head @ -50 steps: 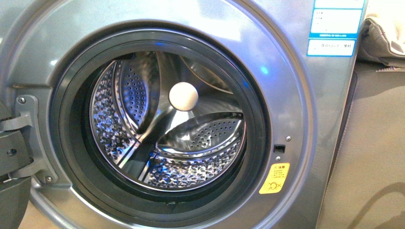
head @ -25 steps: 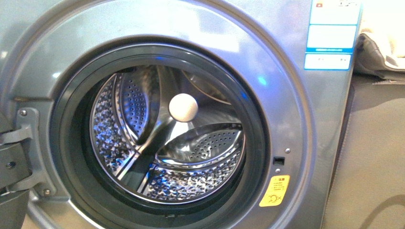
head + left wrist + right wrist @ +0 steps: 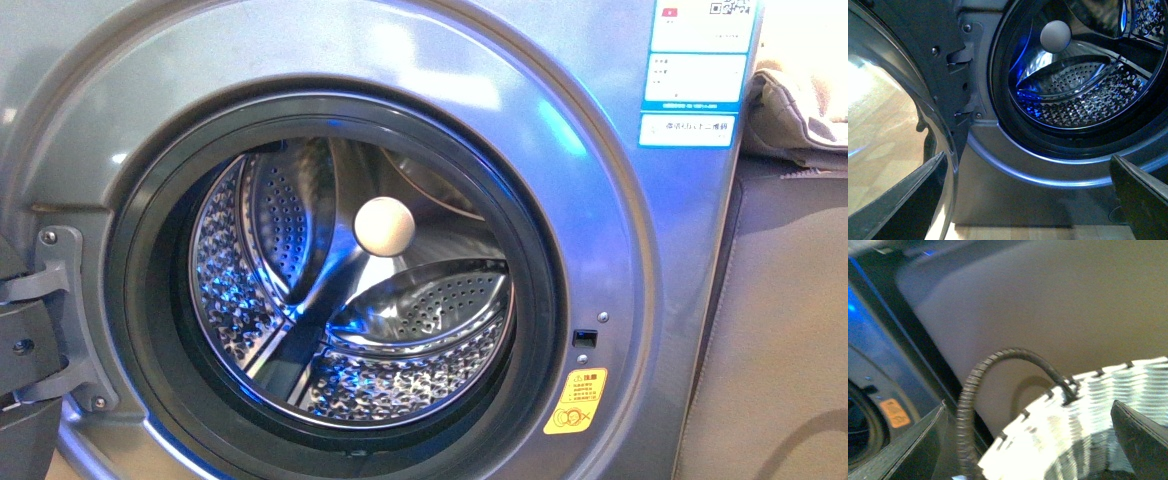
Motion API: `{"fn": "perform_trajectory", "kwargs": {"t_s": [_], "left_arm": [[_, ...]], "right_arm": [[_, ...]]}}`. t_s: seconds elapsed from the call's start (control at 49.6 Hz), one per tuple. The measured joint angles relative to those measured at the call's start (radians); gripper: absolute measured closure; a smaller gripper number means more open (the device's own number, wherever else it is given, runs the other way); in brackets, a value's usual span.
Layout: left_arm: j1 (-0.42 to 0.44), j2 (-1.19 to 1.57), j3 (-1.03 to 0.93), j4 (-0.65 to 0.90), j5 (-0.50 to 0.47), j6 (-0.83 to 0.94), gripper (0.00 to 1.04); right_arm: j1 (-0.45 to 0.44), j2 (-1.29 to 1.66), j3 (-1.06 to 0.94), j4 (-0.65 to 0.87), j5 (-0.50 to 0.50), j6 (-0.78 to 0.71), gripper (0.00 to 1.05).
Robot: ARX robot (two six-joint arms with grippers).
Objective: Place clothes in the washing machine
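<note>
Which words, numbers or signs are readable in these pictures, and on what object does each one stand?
Blue-white label, high on the front of the washing machine: lines of small print and a square code, all too small to read.
Yellow sticker, low on the same front: a short heading and a round symbol, too blurred to read.
No other text is visible.

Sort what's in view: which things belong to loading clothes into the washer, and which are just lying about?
Job: washing machine, its open door, steel drum. Clothes not in view.
Lying about: pale padded fabric, white basket.
</note>
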Motion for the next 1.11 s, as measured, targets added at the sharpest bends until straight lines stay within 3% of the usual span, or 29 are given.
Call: {"fn": "perform_trajectory", "kwargs": {"t_s": [0.242, 0.444, 0.787, 1.11], "left_arm": [[0.000, 0.000, 0.000, 0.000, 0.000, 0.000, 0.06], [0.000, 0.000, 0.000, 0.000, 0.000, 0.000, 0.06], [0.000, 0.000, 0.000, 0.000, 0.000, 0.000, 0.06], [0.000, 0.000, 0.000, 0.000, 0.000, 0.000, 0.06]], "right_arm": [[-0.106, 0.425, 0.080, 0.101, 0.054, -0.174, 0.08], [-0.142, 0.819, 0.203, 0.163, 0.126, -0.282, 0.08], [-0.121, 1.388, 0.457, 0.206, 0.286, -0.393, 0.08], [-0.095, 1.634, 0.591, 0.225, 0.338, -0.441, 0.08]]}}
